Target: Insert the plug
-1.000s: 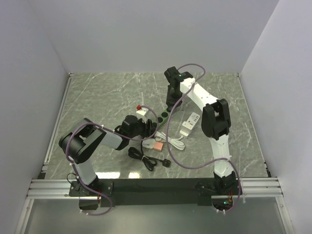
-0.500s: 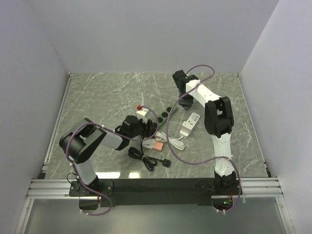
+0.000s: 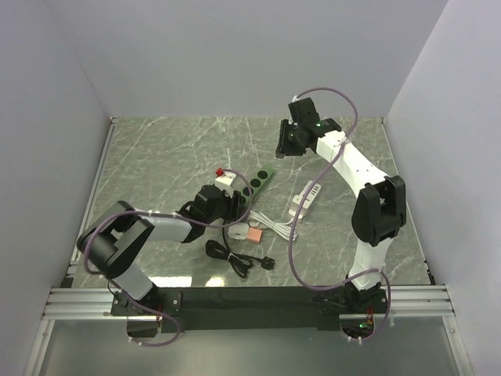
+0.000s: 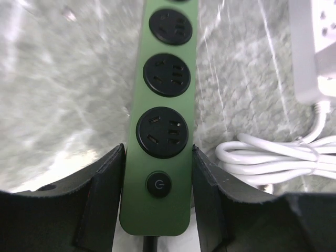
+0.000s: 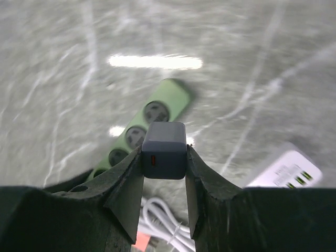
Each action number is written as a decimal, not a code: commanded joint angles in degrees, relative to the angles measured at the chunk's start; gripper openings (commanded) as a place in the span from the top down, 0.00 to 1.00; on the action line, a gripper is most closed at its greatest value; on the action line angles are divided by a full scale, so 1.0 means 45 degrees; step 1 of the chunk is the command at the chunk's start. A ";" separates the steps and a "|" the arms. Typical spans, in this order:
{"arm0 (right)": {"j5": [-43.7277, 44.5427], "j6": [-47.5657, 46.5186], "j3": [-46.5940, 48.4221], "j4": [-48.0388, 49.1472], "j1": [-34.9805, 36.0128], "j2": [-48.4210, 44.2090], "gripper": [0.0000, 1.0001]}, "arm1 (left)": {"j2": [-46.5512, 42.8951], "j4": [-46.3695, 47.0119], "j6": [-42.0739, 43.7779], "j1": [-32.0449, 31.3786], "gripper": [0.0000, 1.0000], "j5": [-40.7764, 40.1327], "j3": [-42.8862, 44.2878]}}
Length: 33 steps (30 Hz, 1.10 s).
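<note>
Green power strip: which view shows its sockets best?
Left wrist. The green power strip is close up, its sockets sharp, held by the left gripper. Top external shows it small, its near end under that arm. Right wrist shows it blurred behind the grey plug in the right gripper.

grey-green marble tabletop [image 3: 156,149], plain pale walls [image 3: 235,55], aluminium front rail [image 3: 423,301]
</note>
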 commanded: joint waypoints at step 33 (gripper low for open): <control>-0.5471 -0.4298 -0.4272 0.4618 -0.0138 -0.1770 1.00 | 0.1708 0.0374 0.2307 -0.0278 0.59 -0.0184 0.0788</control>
